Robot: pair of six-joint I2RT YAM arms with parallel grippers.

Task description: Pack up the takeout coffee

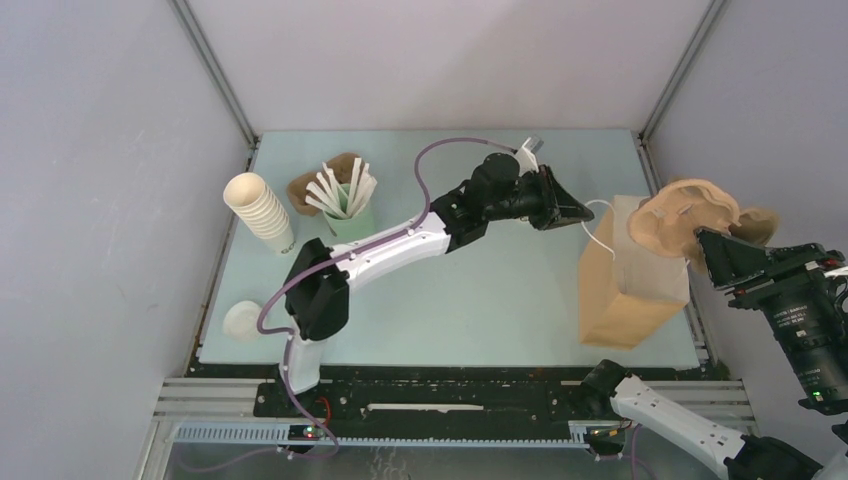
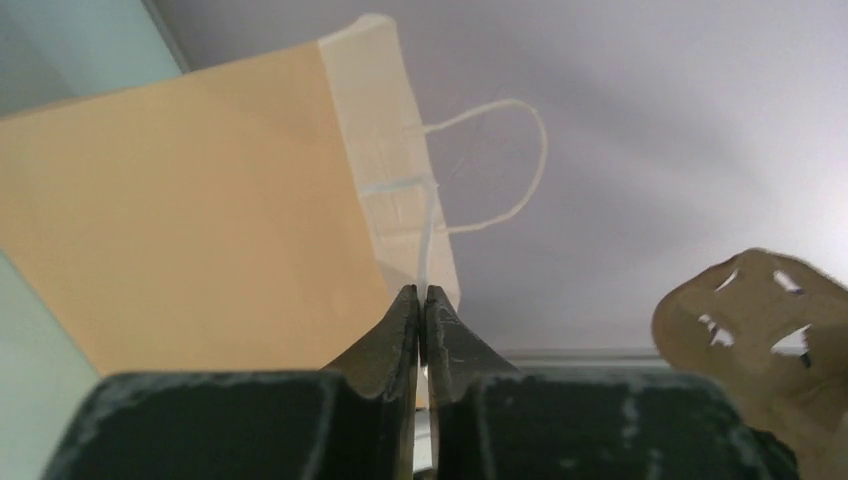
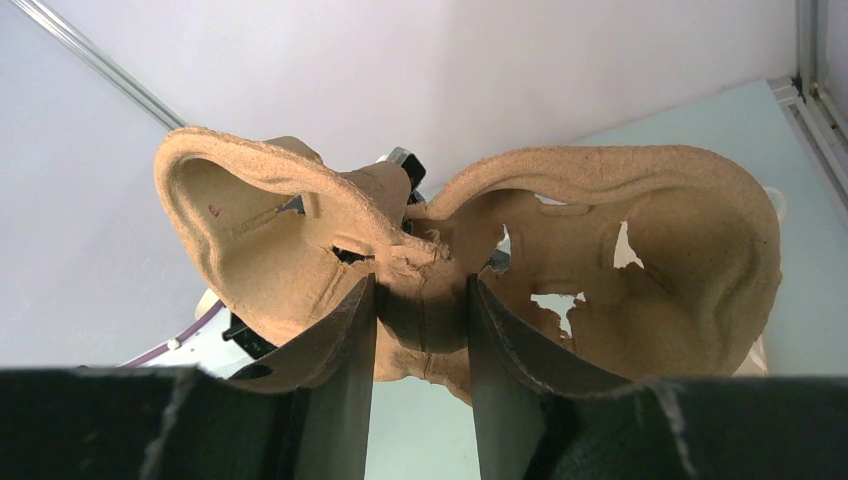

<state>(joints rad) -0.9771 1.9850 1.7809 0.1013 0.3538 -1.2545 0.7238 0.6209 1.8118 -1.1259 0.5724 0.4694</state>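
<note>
Takeout coffee [image 1: 242, 320]: far left, at the table's near-left edge, about 8 o'clock from table centre. From above it shows only a round white top, so I judge it upright with its long axis vertical. I can't tell whether that top is a lid.

Stack of cups [image 1: 260, 212] and green cup [image 1: 350, 222] of white sticks are at 10–11 o'clock, well apart from the coffee. A spare pulp carrier [image 1: 312, 185] sits just behind the green cup.

Left gripper [image 1: 580, 212] reaches out past table centre. Its jaws are together, pinching the white bag handle [image 2: 427, 240]; the strand runs straight into the closed tips in the wrist view. Coffee lies at 8 o'clock from these jaws, well apart, back beside the arm's own base.

Paper bag [image 1: 625, 290] stands upright at 3–4 o'clock.

Right gripper [image 3: 420, 285] is at the far right, jaws clamped on the centre rib of the pulp cup carrier [image 3: 700, 230], which it holds above the bag's top at its 3 o'clock side.

Key relation: coffee and bag are at opposite ends of the table. The left arm is clearly nearer the coffee, but both grippers are occupied. My read is that the carrier goes in first, then the left must drop the handle and swing back toward 8 o'clock for a side grasp.
</note>
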